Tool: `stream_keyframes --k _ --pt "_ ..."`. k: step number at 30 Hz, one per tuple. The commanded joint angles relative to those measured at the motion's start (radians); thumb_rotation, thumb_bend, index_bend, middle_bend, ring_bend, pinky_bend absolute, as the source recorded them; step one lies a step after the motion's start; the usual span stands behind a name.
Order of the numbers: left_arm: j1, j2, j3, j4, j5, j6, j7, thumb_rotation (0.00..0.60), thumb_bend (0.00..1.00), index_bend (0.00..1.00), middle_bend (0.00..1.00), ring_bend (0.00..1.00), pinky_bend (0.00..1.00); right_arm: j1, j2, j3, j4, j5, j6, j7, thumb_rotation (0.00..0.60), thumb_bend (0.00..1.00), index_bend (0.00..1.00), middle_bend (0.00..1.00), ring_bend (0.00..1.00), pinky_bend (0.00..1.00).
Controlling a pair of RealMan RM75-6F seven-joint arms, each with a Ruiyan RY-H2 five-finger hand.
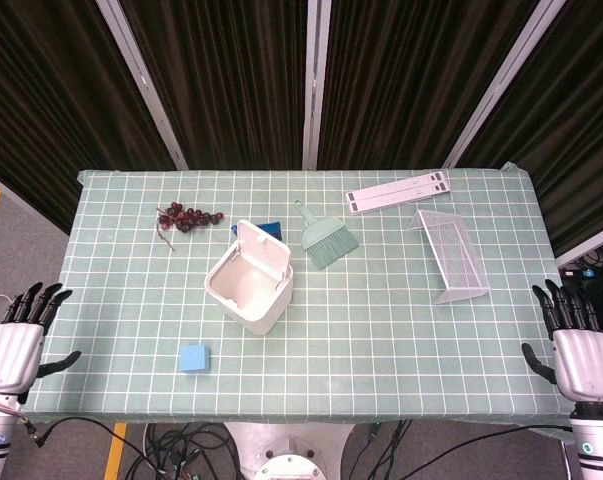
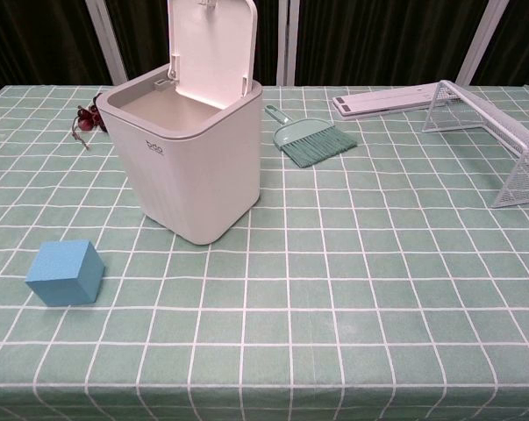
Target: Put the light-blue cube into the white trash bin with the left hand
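Observation:
The light-blue cube (image 1: pixel 194 357) (image 2: pixel 65 272) lies on the green checked tablecloth near the front edge, left of centre. Behind it to the right stands the white trash bin (image 1: pixel 247 279) (image 2: pixel 189 149) with its lid swung up, its inside showing nothing. My left hand (image 1: pixel 19 340) hangs off the table's left front corner, fingers spread and holding nothing, well left of the cube. My right hand (image 1: pixel 577 348) hovers past the right front corner, fingers also spread and empty. Neither hand shows in the chest view.
A green hand brush (image 1: pixel 327 240) (image 2: pixel 310 140) lies behind the bin, a bunch of dark red grapes (image 1: pixel 184 218) (image 2: pixel 89 117) at the back left. A white wire goal (image 1: pixel 451 254) (image 2: pixel 492 127) and a flat white rack (image 1: pixel 399 190) (image 2: pixel 382 101) sit at the back right.

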Motion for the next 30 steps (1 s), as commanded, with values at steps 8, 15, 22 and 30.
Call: stream_keyframes --k 8,15,22,30 --pt "-0.005 -0.004 0.005 -0.002 0.009 -0.009 -0.011 0.600 0.04 0.15 0.11 0.04 0.15 0.000 0.004 0.003 0.003 0.008 -0.005 0.007 0.600 0.21 0.00 0.00 0.00 0.00" --pt "-0.030 -0.010 0.031 -0.011 0.073 -0.034 -0.050 0.600 0.04 0.15 0.11 0.04 0.15 -0.003 0.000 0.003 0.015 0.006 -0.001 0.014 0.600 0.21 0.00 0.00 0.00 0.00" --pt "-0.090 -0.043 0.086 -0.028 0.156 -0.137 -0.066 0.600 0.03 0.15 0.11 0.04 0.15 0.000 0.008 0.009 0.014 0.009 -0.003 0.016 0.600 0.21 0.00 0.00 0.00 0.00" --pt "-0.190 -0.115 0.098 -0.026 0.199 -0.274 -0.078 0.600 0.03 0.15 0.11 0.04 0.15 0.003 0.013 0.010 0.017 0.012 -0.010 0.015 0.600 0.21 0.00 0.00 0.00 0.00"
